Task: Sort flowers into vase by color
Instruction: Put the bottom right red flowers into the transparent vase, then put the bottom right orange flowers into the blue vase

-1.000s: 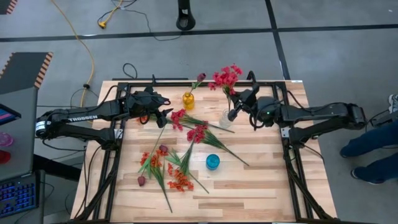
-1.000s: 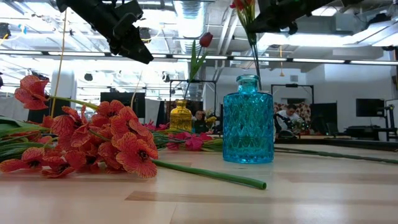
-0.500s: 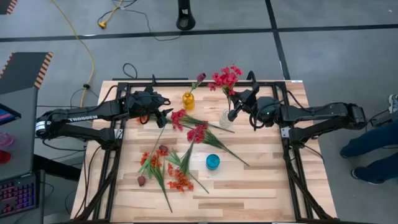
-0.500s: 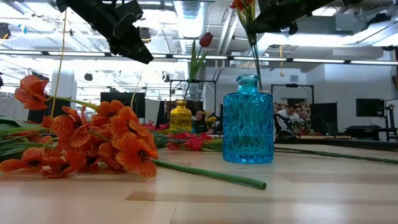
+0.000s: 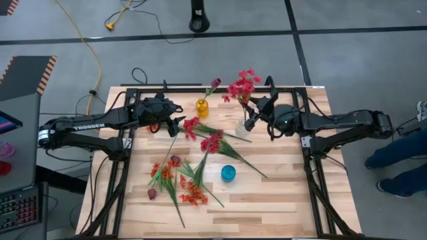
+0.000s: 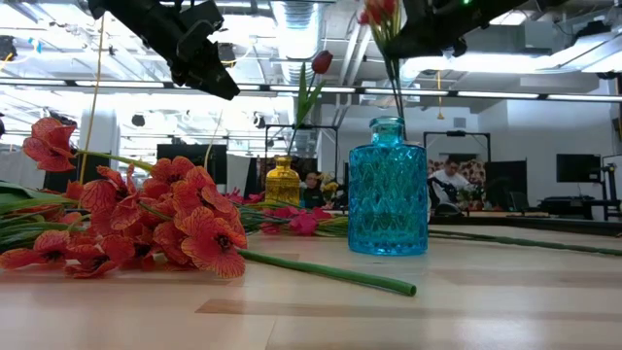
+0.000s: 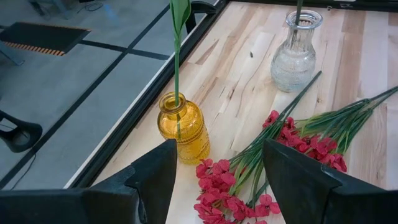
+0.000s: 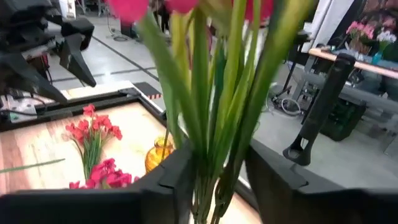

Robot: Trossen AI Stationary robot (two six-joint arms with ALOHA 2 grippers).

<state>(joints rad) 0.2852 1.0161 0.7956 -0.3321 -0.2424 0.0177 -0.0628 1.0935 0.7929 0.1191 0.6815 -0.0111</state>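
My right gripper (image 5: pixel 251 121) is opening around a crimson-pink spray (image 5: pixel 241 84) that stands over the clear vase (image 5: pixel 243 127), with its stems in the vase mouth (image 7: pixel 298 14). My left gripper (image 5: pixel 177 124) hangs open above the crimson-pink sprays (image 5: pixel 192 127) lying on the table. A maroon bud (image 5: pixel 215 83) stands in the yellow vase (image 5: pixel 201 107). Orange-red sprays (image 5: pixel 192 194) and maroon buds (image 5: pixel 175 160) lie on the near left. The blue vase (image 5: pixel 228 173) holds nothing. My right gripper is letting go of the bunched green stems (image 8: pixel 210 163) of the crimson-pink spray between its two fingers (image 8: pixel 168 180), below the blooms. The fingers come level from the table's right and lie across the stems. The spray stands nearly upright, its lower ends in the clear vase.
A second crimson-pink spray (image 5: pixel 212 142) lies mid-table with long stems running toward the right. The yellow vase (image 7: pixel 183 127) stands just beyond my left gripper. Dark frame rails run along both table sides. A person sits beyond the table's right edge (image 5: pixel 407 150).
The loosened crimson-pink spray has tipped a little, its blooms moving slightly toward the table's left while its stems stay at the clear vase.
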